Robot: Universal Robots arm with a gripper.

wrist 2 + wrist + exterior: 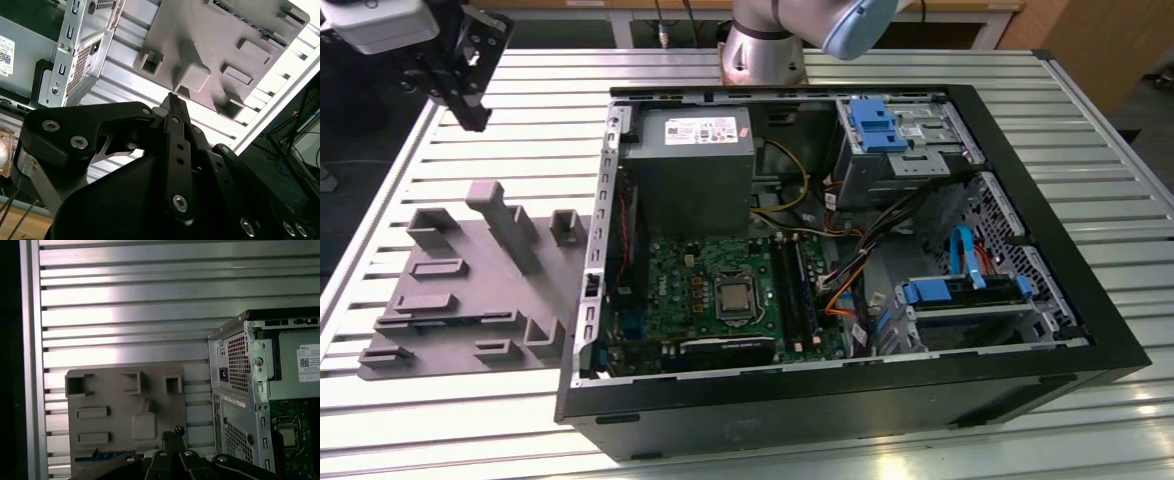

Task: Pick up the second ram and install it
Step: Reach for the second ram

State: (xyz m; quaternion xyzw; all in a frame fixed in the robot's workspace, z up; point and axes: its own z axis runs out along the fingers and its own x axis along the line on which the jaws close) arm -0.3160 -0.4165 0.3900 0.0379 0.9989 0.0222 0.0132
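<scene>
**A:** Where is the second ram [100, 456]?

**B:** It is on the grey tray [110, 390], near the tray's end farthest from the upright blocks [132, 382]. In the first wrist view it shows as a thin dark strip with a bluish glint, set low among the moulded shapes.

**A:** Which way does it run?

**B:** Its long axis lies level and crosswise on the tray, parallel to that end edge. One end points toward the side of the tray next to the open computer case [787, 420]. The other end points toward the tray's outer side. I can't tell whether it sits on its narrow edge or lies flat.

**A:** And the gripper?

**B:** The gripper [471, 112] hangs in the air over the tray's opposite end, the one with the upright blocks. It is high over the tray and well apart from the ram. It touches nothing on the tray.

**A:** And how are the fingers set?

**B:** The fingers [178, 150] are pressed together. In both wrist views the tips meet with nothing between them.
</scene>
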